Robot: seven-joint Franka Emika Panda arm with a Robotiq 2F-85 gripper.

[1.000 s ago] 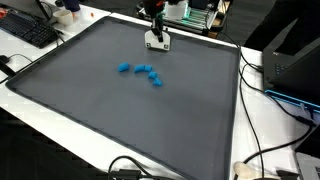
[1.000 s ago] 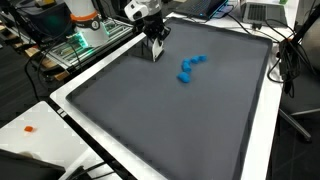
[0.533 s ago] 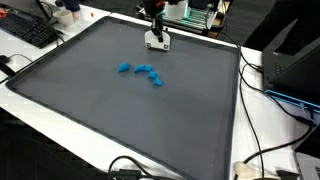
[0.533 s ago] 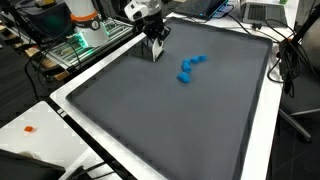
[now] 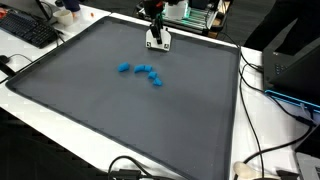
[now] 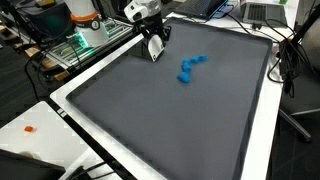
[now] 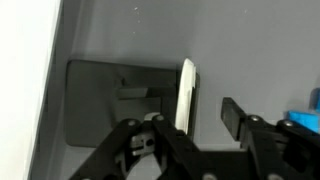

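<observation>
My gripper stands at the far edge of a dark grey mat. A thin white slab stands on edge between the jaws. In the wrist view the gripper is open: the slab sits against the left side, and a clear gap separates it from the right finger. Several small blue pieces lie clustered near the mat's middle, apart from the gripper. Two blue pieces show at the wrist view's right edge.
The white table border surrounds the mat. A keyboard lies at one corner, with black equipment and cables on another side. Green-lit electronics and a small orange item sit off the mat.
The jaws have spread apart from the white slab they were shut on; the slab now looks slightly tilted. The arm has stayed in place.
</observation>
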